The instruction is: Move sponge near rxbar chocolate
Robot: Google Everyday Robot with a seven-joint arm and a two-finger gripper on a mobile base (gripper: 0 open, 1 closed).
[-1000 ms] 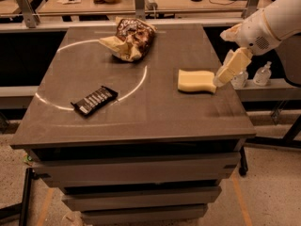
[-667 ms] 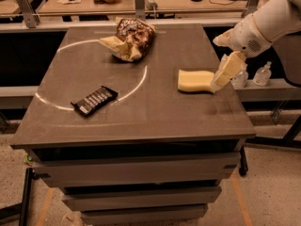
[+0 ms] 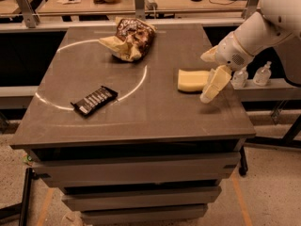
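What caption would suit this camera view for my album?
Robot's pincer at the sponge's right end, rxbar lying far left across the table.

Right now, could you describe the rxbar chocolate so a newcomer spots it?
On the dark table, look front-left, on the white arc. The rxbar chocolate lies there, far from the sponge and tool at right. It alone is slim and black.

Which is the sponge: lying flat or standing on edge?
Lying flat: the sponge shows its broad top face, and the hand is at its right end.
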